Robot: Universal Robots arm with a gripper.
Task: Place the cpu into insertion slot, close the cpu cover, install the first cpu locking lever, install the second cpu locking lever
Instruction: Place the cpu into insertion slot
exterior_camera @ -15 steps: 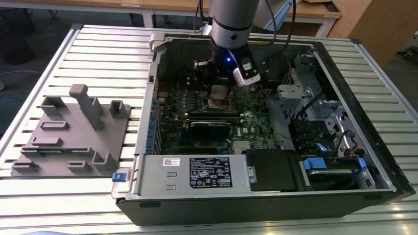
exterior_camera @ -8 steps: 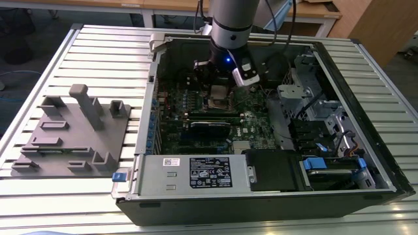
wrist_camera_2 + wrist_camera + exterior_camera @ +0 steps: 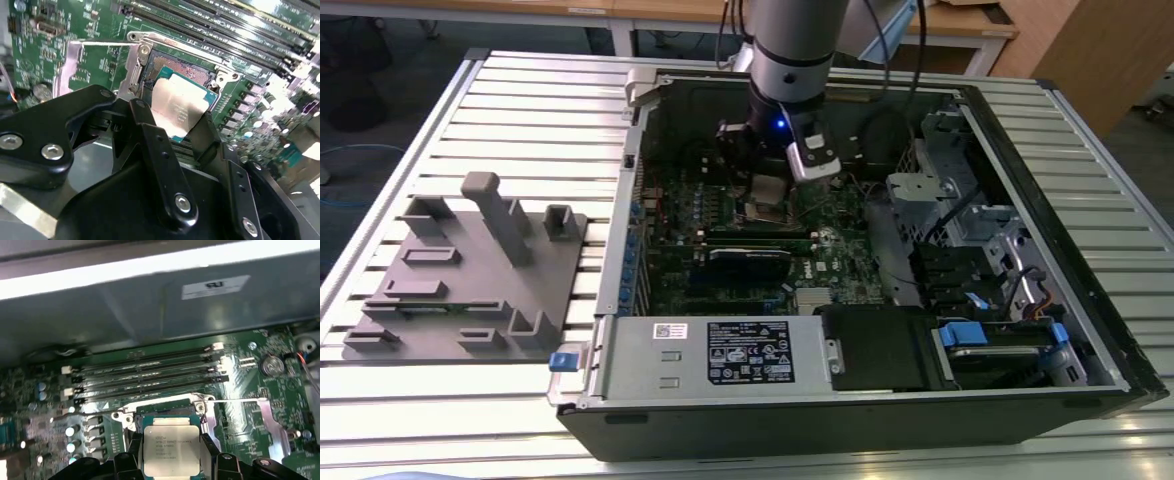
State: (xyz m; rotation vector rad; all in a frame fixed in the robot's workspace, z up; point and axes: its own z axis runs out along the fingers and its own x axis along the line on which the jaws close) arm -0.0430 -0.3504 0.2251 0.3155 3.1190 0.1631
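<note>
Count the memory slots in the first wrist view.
4 memory slots, parallel, between the case wall and the insertion slot: one nearest the wall, two midway, one beside it. Others may be hidden.

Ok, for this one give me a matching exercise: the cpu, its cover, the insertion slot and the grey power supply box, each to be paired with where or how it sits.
Things:
1. the cpu
2. the cpu cover
3. the insertion slot
4. grey power supply box

States or places:
A. swung open, lying beside the socket
B. nearest the exterior view's camera
C. gripped by the pincer
D. uncovered, beneath the held chip

Pairs: 1-C, 2-A, 3-D, 4-B
</note>
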